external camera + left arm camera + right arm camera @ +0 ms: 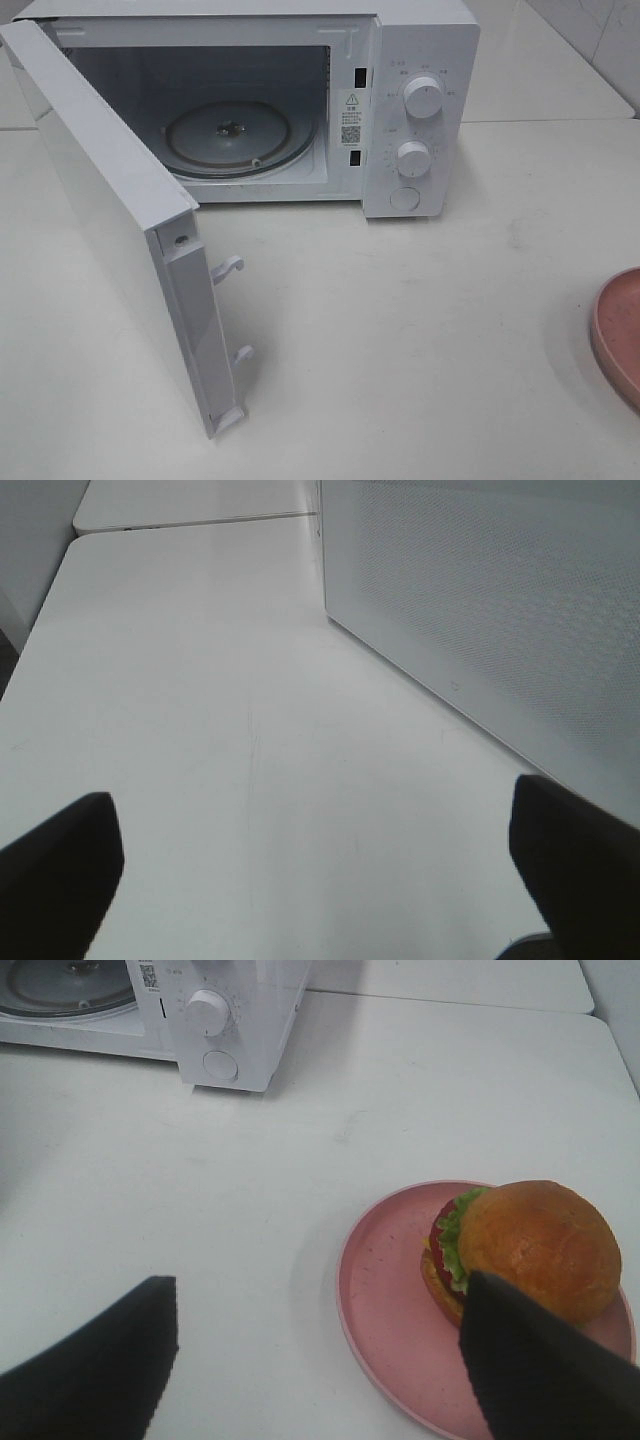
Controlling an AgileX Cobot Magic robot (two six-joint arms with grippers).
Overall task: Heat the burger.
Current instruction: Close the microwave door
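The burger (530, 1250) shows only in the right wrist view. It lies tipped on a pink plate (385, 1300), tan bun up, with lettuce and red and yellow layers facing left. My right gripper (320, 1310) hovers open just short of it, and one dark finger (540, 1370) covers the burger's near lower edge. Nothing is between its fingers. My left gripper (312, 820) is open over bare table beside the microwave door (500, 610). Neither gripper appears in the exterior high view, where only the plate's rim (620, 330) shows at the right edge.
The white microwave (420, 100) stands at the back with its door (110, 230) swung wide open toward the front left. Its glass turntable (240, 135) is bare. Two dials and a button are on its right panel. The microwave (240, 1020) also appears in the right wrist view.
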